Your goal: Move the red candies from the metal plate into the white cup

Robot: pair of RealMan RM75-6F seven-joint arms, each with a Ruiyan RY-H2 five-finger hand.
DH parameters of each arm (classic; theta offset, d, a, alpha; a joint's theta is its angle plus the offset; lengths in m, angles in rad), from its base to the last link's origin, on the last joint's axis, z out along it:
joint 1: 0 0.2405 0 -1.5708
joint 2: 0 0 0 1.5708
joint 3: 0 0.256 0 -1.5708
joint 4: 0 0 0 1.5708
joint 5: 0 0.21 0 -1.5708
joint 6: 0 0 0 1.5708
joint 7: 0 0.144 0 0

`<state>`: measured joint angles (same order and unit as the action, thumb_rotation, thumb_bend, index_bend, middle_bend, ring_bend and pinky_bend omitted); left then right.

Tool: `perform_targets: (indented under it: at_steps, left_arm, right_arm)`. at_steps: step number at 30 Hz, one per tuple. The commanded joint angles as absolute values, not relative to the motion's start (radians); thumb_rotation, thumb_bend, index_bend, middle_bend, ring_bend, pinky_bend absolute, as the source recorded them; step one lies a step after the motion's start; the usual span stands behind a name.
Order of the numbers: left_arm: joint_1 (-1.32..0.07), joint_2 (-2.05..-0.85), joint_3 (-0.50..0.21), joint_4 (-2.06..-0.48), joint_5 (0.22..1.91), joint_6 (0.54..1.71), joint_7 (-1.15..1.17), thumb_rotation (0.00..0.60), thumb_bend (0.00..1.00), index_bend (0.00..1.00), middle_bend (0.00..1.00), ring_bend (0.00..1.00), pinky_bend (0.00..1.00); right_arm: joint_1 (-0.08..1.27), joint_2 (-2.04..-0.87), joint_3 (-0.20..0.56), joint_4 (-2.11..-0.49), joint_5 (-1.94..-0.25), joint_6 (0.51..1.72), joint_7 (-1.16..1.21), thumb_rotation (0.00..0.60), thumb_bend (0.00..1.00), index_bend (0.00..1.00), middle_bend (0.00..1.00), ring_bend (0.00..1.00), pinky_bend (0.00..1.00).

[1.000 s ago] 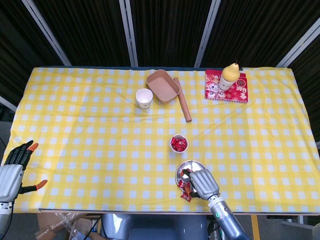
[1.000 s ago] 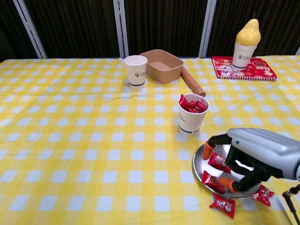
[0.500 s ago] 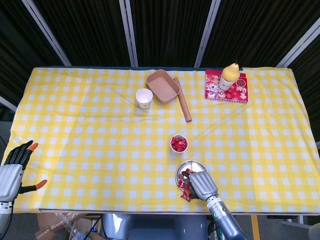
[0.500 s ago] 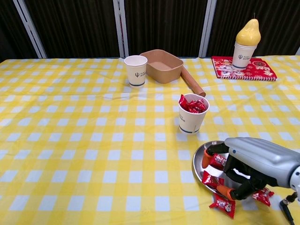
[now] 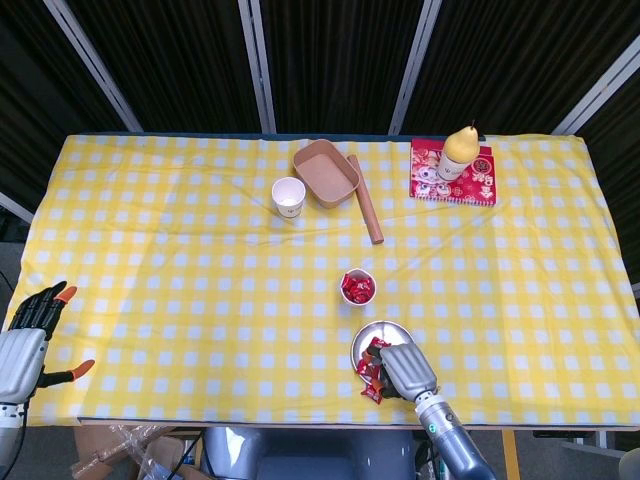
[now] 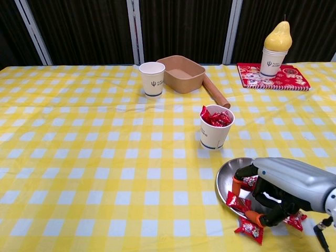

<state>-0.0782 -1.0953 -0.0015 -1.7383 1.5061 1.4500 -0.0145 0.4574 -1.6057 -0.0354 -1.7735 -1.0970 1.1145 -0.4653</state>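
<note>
From the head view we look down on a table under a yellow-and-white checked cloth (image 5: 200, 250), with dark curtain panels and pale slanted struts behind it. Near the middle stands the white cup (image 5: 358, 287), filled with red candies. Just in front of it is the metal plate (image 5: 381, 335), where our right hand (image 5: 402, 368) is curled over the red candies (image 5: 372, 362); whether it grasps one we cannot tell. Our left hand (image 5: 32, 335) hangs off the table's near left corner, fingers spread, holding nothing. Farther back sit an empty paper cup (image 5: 288, 195), a brown tray (image 5: 325, 173), a wooden rolling pin (image 5: 365, 211) and a pear-topped cup (image 5: 457, 152) on a red book (image 5: 453, 172).

From the chest view the same checked cloth (image 6: 79, 157) fills the frame. The white cup (image 6: 216, 128) brims with red wrappers. The plate's (image 6: 227, 177) bare left rim shows; wrapped candies (image 6: 238, 202) lie on it, one (image 6: 249, 229) on the cloth just in front, another right of that. The right hand (image 6: 281, 189) arches over them, fingertips (image 6: 237, 184) down among the wrappers.
</note>
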Motion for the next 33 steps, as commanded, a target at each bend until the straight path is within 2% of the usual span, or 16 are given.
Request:
perform_targets:
  at_steps: [1,8,12,16,25,33]
  left_arm:
    - [-0.078,-1.095,-0.002,-1.739,1.506,1.45,-0.014,0.6,0.0,0.0,0.0,0.0,0.0]
    - [-0.078,-1.096,-0.002,-1.738,1.507,1.451,-0.015,0.6,0.0,0.0,0.0,0.0,0.0]
    - [-0.078,-1.095,-0.002,-1.739,1.507,1.451,-0.016,0.6,0.0,0.0,0.0,0.0,0.0]
    - [-0.078,-1.095,-0.003,-1.739,1.506,1.45,-0.015,0.6,0.0,0.0,0.0,0.0,0.0]
    - [-0.079,-1.094,-0.004,-1.738,1.504,1.45,-0.018,0.6,0.0,0.0,0.0,0.0,0.0]
    - [-0.079,-1.094,-0.004,-1.737,1.506,1.45,-0.019,0.6,0.0,0.0,0.0,0.0,0.0]
  right_arm:
    - [0.456,-1.607,-0.036,-1.773,-1.097,1.113,-0.467,0.6,0.41,0.44,0.89,0.99,0.98]
    - [0.452,-1.611,-0.034,-1.772,-1.095,1.11,-0.47,0.6,0.43,0.45,0.89,0.99,0.98]
    - [0.45,-1.616,-0.032,-1.769,-1.09,1.105,-0.466,0.6,0.55,0.48,0.89,0.99,0.98]
    - [0.448,-1.621,-0.033,-1.766,-1.09,1.1,-0.464,0.6,0.61,0.49,0.89,0.99,0.98]
    - [0.448,-1.615,-0.012,-1.774,-1.086,1.102,-0.457,0.6,0.62,0.49,0.89,0.99,0.98]
    - [0.455,-1.559,0.049,-1.84,-1.093,1.131,-0.431,0.6,0.62,0.49,0.89,0.99,0.98]
